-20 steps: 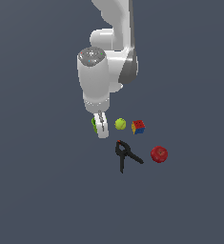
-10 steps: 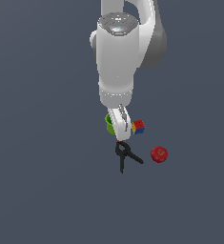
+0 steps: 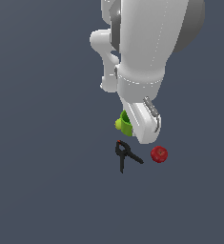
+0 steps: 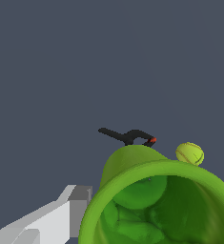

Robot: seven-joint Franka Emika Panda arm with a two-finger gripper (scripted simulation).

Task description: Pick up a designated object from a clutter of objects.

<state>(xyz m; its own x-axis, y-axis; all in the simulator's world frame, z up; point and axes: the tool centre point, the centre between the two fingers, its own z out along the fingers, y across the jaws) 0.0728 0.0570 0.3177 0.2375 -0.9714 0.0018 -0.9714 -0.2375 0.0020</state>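
Flat grey-blue ground. Small bright green plastic cup sits clamped in white gripper, one finger against its outer wall, raised clear of black clamp, yellow-green ball, red apple.

Only non-task item: the ground, flat, uniform dark slate grey-blue, matte. It spreads on all sides of the black clamp lying on it, and fills the wrist view's background beyond that clamp.

Green cup behind white arm; clamp, apple below.
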